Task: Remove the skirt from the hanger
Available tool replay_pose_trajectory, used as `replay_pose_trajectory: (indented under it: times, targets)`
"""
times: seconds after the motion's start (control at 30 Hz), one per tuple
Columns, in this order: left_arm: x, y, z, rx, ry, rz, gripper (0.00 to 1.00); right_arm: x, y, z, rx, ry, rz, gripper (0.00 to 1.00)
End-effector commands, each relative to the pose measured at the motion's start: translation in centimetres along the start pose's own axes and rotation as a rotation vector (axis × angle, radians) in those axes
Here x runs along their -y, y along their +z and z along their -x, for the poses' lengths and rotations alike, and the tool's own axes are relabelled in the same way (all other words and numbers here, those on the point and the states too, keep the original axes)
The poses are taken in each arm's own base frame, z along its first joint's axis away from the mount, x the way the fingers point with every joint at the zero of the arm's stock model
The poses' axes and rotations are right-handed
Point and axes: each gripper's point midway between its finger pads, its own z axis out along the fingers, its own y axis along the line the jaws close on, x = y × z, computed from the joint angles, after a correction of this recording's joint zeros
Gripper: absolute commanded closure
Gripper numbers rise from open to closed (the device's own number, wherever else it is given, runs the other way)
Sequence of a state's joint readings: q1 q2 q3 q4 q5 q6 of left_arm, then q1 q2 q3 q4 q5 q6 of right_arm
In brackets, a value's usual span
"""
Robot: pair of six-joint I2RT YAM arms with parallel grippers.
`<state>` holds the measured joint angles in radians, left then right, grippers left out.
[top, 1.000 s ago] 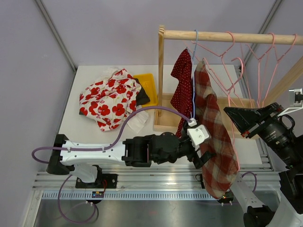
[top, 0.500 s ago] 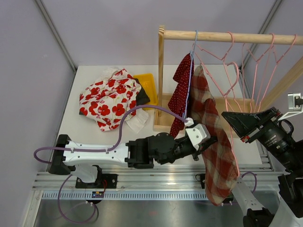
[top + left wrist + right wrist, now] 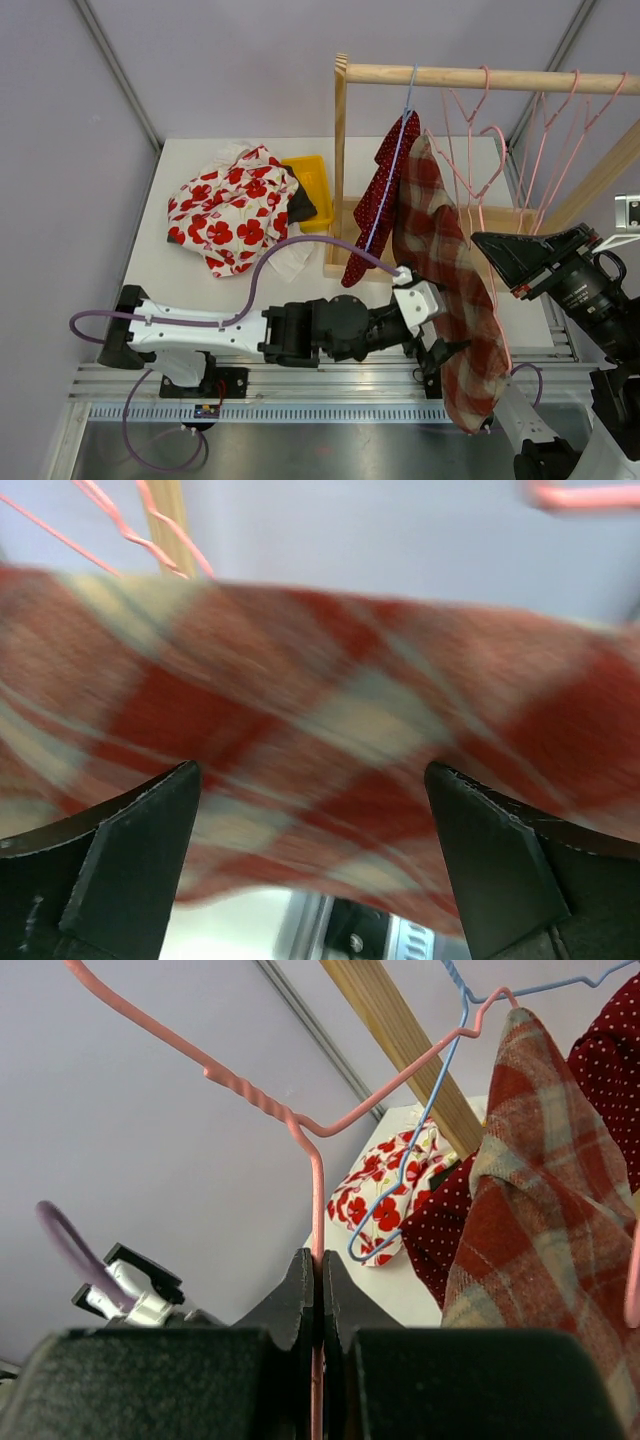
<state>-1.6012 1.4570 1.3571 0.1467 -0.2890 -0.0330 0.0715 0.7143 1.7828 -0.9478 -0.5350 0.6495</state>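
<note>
**Plaid skirt on its pink hanger, one gripper clamped on the wire**

The red-and-beige plaid skirt (image 3: 445, 270) hangs from a pink wire hanger (image 3: 318, 1200) on the wooden rail (image 3: 500, 77). In the top view it sits toward 4 o'clock. Its cloth is draped over the hanger's shoulder, and its lower hem swings down past the near edge of the bench (image 3: 180, 165).

The right gripper (image 3: 319, 1260) comes in from 3 o'clock. Its wrist view shows the two fingers pressed together on the upright run of the pink wire. The skirt hangs at 3 o'clock of that wire.

The left gripper (image 3: 310, 775) is at about 7 o'clock of the skirt's middle, low against the cloth. Its fingers stand apart, and blurred plaid fabric spans the gap just beyond the tips. Whether the fingers touch the cloth cannot be told.

Just beside the skirt, at 10 o'clock, a dark red dotted garment (image 3: 378, 200) hangs tilted on a blue hanger (image 3: 408, 90) from the same rail. More bare pink hangers (image 3: 545, 130) swing from the rail at 1 o'clock of the skirt.

Well apart at 9 o'clock, a white garment with red flowers (image 3: 232, 208) lies crumpled on the bench. It touches a yellow tray (image 3: 312, 180) on its 3 o'clock side.
</note>
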Motion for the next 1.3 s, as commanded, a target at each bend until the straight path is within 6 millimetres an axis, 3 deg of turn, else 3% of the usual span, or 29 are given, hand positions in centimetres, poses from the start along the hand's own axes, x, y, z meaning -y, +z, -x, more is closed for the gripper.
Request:
replay_pose_trajectory:
  times: [0.0,0.07,0.2,0.3,0.37,0.43,0.63,0.73,0.77,0.97,1.0,1.1,1.27]
  targets:
    - [3.1,-3.6,3.6,0.055,-0.017,-0.023,0.01,-0.3,0.5,3.1,0.111,-0.108,-0.008,1.00]
    - [3.8,-4.5,4.1,0.060,-0.016,-0.009,0.01,0.6,1.0,3.3,0.122,-0.123,-0.037,1.00]
    - [7.2,-5.3,4.2,0.054,-0.026,-0.075,0.01,1.8,1.7,3.9,0.151,-0.126,-0.073,1.00]
    - [9.1,-4.5,3.3,0.049,-0.035,-0.110,0.01,2.2,2.2,4.1,0.158,-0.120,-0.077,1.00]
    - [10.1,-3.4,1.7,0.029,-0.028,-0.122,0.01,2.2,2.4,4.2,0.159,-0.119,-0.080,1.00]
    - [10.3,-2.5,1.1,0.036,-0.035,-0.104,0.02,2.0,2.2,4.4,0.164,-0.121,-0.079,1.00]
    - [9.2,0.4,0.1,0.098,0.002,0.025,0.22,1.1,1.2,4.5,0.168,-0.120,-0.073,1.00]
    - [8.1,1.5,0.4,0.124,-0.002,0.075,0.36,0.8,0.7,4.4,0.175,-0.118,-0.070,1.00]
    - [7.6,1.8,0.9,0.145,-0.008,0.088,0.48,0.7,0.6,4.3,0.175,-0.117,-0.069,1.00]
    - [6.4,1.7,1.3,0.189,-0.023,0.134,0.78,0.6,0.2,4.2,0.176,-0.115,-0.070,1.00]
    - [6.4,1.7,1.4,0.195,-0.027,0.134,0.88,0.6,0.2,4.1,0.173,-0.112,-0.071,1.00]
    - [6.7,1.4,1.6,0.199,-0.030,0.107,1.00,0.8,0.6,3.9,0.162,-0.099,-0.063,1.00]
    - [8.1,0.2,1.9,0.191,-0.032,0.009,1.00,1.3,1.0,4.2,0.174,-0.107,-0.078,1.00]
